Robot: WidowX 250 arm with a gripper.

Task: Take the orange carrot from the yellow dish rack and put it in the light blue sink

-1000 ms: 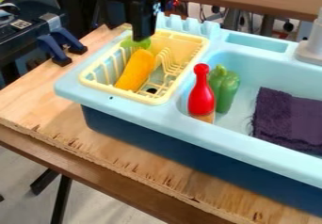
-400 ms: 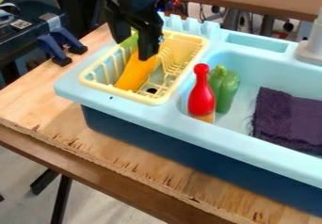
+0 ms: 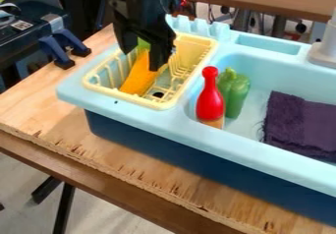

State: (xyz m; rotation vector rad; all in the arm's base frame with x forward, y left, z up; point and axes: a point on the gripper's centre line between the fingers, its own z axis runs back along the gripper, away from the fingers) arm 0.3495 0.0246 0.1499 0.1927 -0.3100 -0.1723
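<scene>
Plywood tops the desk [image 3: 131, 164] under a light-blue toy sink [image 3: 230, 142]; its yellow dish rack [image 3: 190, 43] is near 12 o'clock. At 11 o'clock the end effector [image 3: 140, 60] stands open astride the orange carrot [image 3: 136, 81]; contact is unclear. Positioning looks well along, lifting not begun: the carrot lies in the rack. A purple towel [image 3: 298, 120] lies at 3 o'clock, a green bell pepper [image 3: 234, 91] near 2.

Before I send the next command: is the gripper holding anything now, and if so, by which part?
Nothing appears held: the gripper is open, its fingers apart over the upper end of the orange toy in the dish rack.
</scene>
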